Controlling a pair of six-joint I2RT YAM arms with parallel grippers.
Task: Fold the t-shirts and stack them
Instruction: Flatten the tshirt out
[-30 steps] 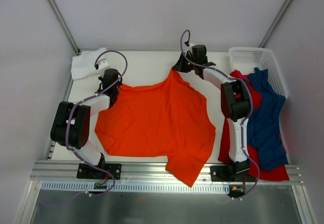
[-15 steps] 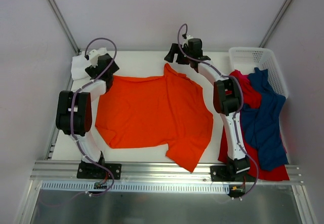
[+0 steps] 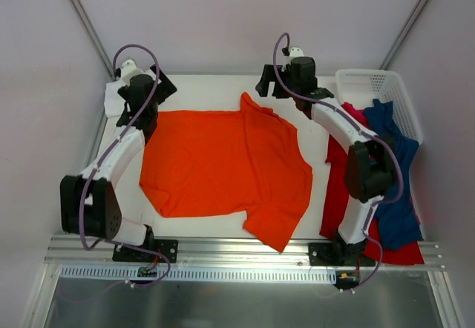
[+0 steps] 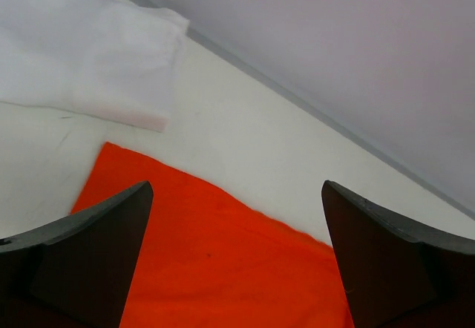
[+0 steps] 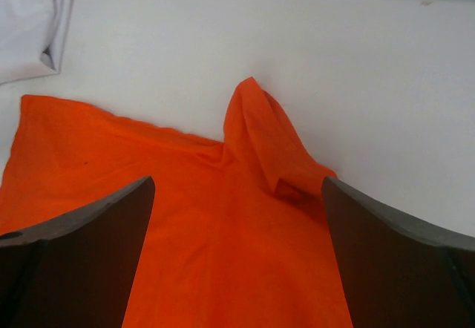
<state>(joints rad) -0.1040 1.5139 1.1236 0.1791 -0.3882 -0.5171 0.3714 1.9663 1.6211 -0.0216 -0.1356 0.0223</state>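
Note:
The bright orange t-shirt (image 3: 223, 165) lies spread on the white table, its far right corner bunched into a small fold (image 5: 267, 142). My left gripper (image 3: 148, 94) hovers open over the shirt's far left corner (image 4: 223, 269), with nothing between its fingers. Above the far right corner, my right gripper (image 3: 276, 84) is also open and empty. A folded white t-shirt (image 3: 115, 98) rests at the back left, beside the left gripper. The red t-shirt (image 3: 338, 187) and dark blue t-shirt (image 3: 393, 187) lie crumpled at the right, partly under the right arm.
A white perforated basket (image 3: 371, 83) stands at the back right, with the dark blue cloth draped over its near rim. The orange shirt's near corner hangs over the metal rail (image 3: 223, 250) at the front edge. Walls close in the back and both sides.
Both grippers opened and let go of the orange shirt's far corners, then rose and drew back toward the far wall. The shirt's far edge now lies mostly flat, with its right corner bunched up.

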